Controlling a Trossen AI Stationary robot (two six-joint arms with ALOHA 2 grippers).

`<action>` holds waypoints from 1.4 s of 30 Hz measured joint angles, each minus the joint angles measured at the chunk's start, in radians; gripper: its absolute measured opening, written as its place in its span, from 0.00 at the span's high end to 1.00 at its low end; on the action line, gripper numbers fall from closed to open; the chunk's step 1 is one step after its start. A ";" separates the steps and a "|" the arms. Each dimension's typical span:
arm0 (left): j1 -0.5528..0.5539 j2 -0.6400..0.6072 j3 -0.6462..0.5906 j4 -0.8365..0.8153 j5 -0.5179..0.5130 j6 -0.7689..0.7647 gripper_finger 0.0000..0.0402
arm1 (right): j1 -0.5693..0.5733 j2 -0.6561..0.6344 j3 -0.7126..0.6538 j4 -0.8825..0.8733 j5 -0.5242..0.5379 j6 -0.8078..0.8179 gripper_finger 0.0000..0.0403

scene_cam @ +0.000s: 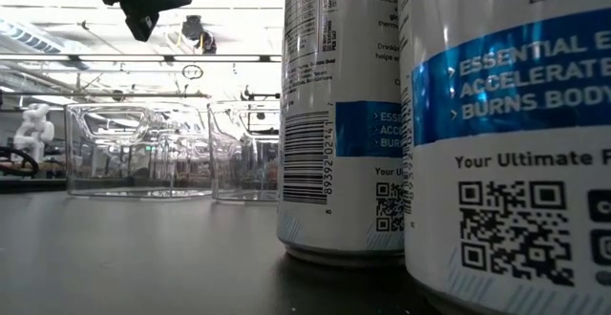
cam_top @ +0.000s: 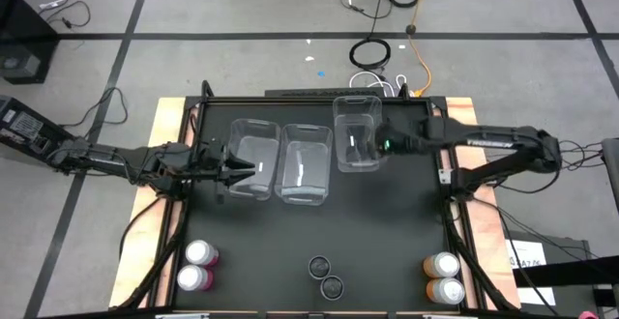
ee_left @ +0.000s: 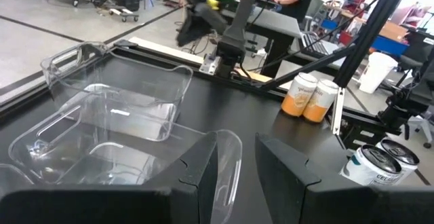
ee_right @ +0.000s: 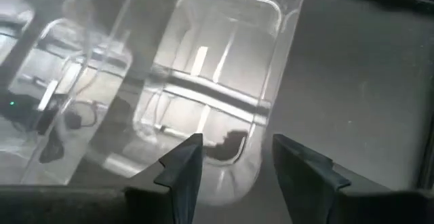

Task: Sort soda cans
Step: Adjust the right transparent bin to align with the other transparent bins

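Six soda cans stand upright along the table's near edge: two pink (cam_top: 197,265) at near left, two dark-topped (cam_top: 326,276) in the middle, two orange (cam_top: 445,276) at near right. The low view shows the middle pair close up (scene_cam: 334,115), white with blue bands. My left gripper (cam_top: 244,170) (ee_left: 237,176) is open at the left clear bin (cam_top: 253,158); its fingers are in the air well above the bin. My right gripper (cam_top: 372,145) (ee_right: 234,170) is open above the right clear bin (cam_top: 356,130), over its rounded near end (ee_right: 224,183). My left gripper has both fingers above the left bin; neither touches the wall. My right gripper hangs over the right bin's end; I cannot tell whether it touches it.
A middle clear bin (cam_top: 304,162) sits right beside the left one; the right bin lies farther back, by the table's far edge. Bare black table (cam_top: 319,222) stretches between the bins and the cans. Wooden rails (cam_top: 172,116) frame the table, and cables lie on the floor beyond.
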 joint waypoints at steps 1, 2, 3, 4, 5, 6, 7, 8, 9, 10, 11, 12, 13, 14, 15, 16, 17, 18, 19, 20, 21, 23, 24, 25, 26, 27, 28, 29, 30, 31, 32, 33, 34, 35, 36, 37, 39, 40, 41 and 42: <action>0.000 0.000 0.000 0.000 0.000 0.000 0.73 | -0.046 0.011 0.000 0.016 -0.030 -0.036 0.57; 0.000 0.000 0.000 0.000 0.000 0.000 0.73 | -0.089 0.026 0.000 0.037 -0.063 -0.072 0.57; 0.000 0.000 0.000 0.000 0.000 0.000 0.73 | -0.129 0.043 0.000 0.056 -0.092 -0.106 0.58; 0.000 0.000 0.000 -0.001 0.000 0.000 0.73 | -0.164 0.062 0.000 0.070 -0.113 -0.135 0.58; 0.000 0.000 0.000 -0.001 0.000 0.000 0.73 | -0.193 0.080 0.000 0.076 -0.123 -0.156 0.58; 0.000 0.000 0.000 -0.001 0.000 0.000 0.73 | -0.218 0.096 0.000 0.080 -0.124 -0.171 0.59; 0.000 0.000 0.000 -0.002 0.000 0.000 0.73 | -0.240 0.111 0.000 0.085 -0.124 -0.182 0.59; 0.000 0.000 0.000 -0.002 0.000 0.000 0.73 | -0.260 0.125 0.000 0.091 -0.128 -0.195 0.59; 0.000 0.000 0.000 -0.002 0.000 0.000 0.73 | -0.280 0.140 0.000 0.096 -0.140 -0.209 0.60; 0.000 0.000 0.000 -0.003 0.000 0.000 0.73 | -0.297 0.155 0.000 0.103 -0.161 -0.223 0.60; 0.000 0.000 0.000 -0.003 0.000 0.001 0.73 | -0.314 0.171 0.000 0.115 -0.182 -0.234 0.60; 0.000 0.000 0.000 -0.003 0.000 0.001 0.73 | -0.327 0.187 0.000 0.126 -0.198 -0.241 0.60; 0.000 0.000 0.000 -0.003 0.000 0.001 0.73 | -0.338 0.205 0.000 0.131 -0.209 -0.244 0.60; 0.000 0.000 0.000 -0.003 0.000 0.001 0.73 | -0.349 0.222 0.000 0.131 -0.219 -0.248 0.60; 0.000 0.000 0.000 -0.002 0.000 0.001 0.73 | -0.356 0.242 0.000 0.134 -0.227 -0.249 0.60; 0.000 0.000 0.000 -0.003 0.000 0.001 0.73 | -0.360 0.260 0.000 0.136 -0.229 -0.250 0.60; 0.000 0.000 0.000 -0.003 0.000 0.001 0.73 | -0.364 0.278 0.000 0.136 -0.229 -0.250 0.60; 0.000 0.000 0.000 -0.003 0.000 0.001 0.73 | -0.366 0.296 0.000 0.135 -0.229 -0.250 0.60; 0.000 0.000 0.000 -0.003 0.000 0.001 0.73 | -0.370 0.310 0.000 0.136 -0.229 -0.250 0.60; 0.000 0.000 0.000 -0.003 0.000 0.001 0.73 | -0.371 0.324 0.000 0.136 -0.229 -0.250 0.60; 0.000 0.000 0.000 -0.003 0.000 0.001 0.73 | -0.372 0.339 0.000 0.136 -0.229 -0.249 0.60; 0.000 0.000 0.000 -0.003 0.000 0.001 0.73 | -0.377 0.363 0.000 0.136 -0.231 -0.248 0.61; 0.000 0.000 0.000 -0.002 0.000 0.002 0.73 | -0.378 0.372 0.000 0.136 -0.231 -0.248 0.62; 0.000 0.000 0.000 -0.002 0.000 0.002 0.73 | -0.381 0.378 0.000 0.136 -0.232 -0.248 0.65; 0.000 0.000 0.000 -0.003 0.000 0.002 0.73 | -0.383 0.383 0.000 0.136 -0.231 -0.248 0.68; 0.000 0.000 0.000 -0.002 0.000 0.002 0.73 | -0.385 0.386 0.000 0.136 -0.231 -0.245 0.72; 0.000 0.000 0.000 -0.002 0.000 0.002 0.73 | -0.389 0.387 0.000 0.136 -0.231 -0.240 0.77; 0.000 0.000 0.000 -0.003 0.000 0.002 0.73 | -0.393 0.387 0.000 0.137 -0.231 -0.237 0.83; 0.000 0.000 0.000 -0.003 0.000 0.002 0.73 | -0.397 0.387 0.000 0.139 -0.232 -0.236 0.90; 0.000 0.000 0.000 -0.002 0.000 0.002 0.73 | -0.402 0.385 0.000 0.144 -0.232 -0.237 0.95; 0.000 0.000 0.000 -0.002 0.000 0.002 0.73 | -0.406 0.382 0.000 0.145 -0.230 -0.237 0.97; 0.000 0.000 0.000 -0.003 0.000 0.002 0.73 | -0.410 0.380 0.000 0.145 -0.230 -0.231 0.97; 0.000 0.000 0.000 -0.002 0.000 0.002 0.73 | -0.416 0.376 0.000 0.144 -0.231 -0.228 0.98; 0.000 0.000 0.000 -0.002 0.000 0.002 0.73 | -0.418 0.374 0.000 0.142 -0.233 -0.226 0.99; 0.000 0.000 0.000 -0.002 0.000 0.002 0.73 | -0.418 0.372 0.000 0.140 -0.234 -0.227 0.99; 0.000 0.000 0.000 -0.002 0.000 0.002 0.73 | -0.418 0.370 0.000 0.136 -0.235 -0.227 0.99; 0.000 0.000 0.000 -0.002 0.000 0.002 0.73 | -0.417 0.364 0.000 0.123 -0.240 -0.223 0.99; 0.000 0.000 0.000 -0.002 0.000 0.002 0.73 | -0.416 0.360 0.000 0.118 -0.241 -0.223 0.99; 0.000 0.000 0.000 -0.002 0.000 0.002 0.73 | -0.414 0.355 0.000 0.113 -0.245 -0.222 1.00; 0.000 0.000 0.000 -0.002 0.000 0.002 0.73 | -0.410 0.347 0.000 0.106 -0.250 -0.212 1.00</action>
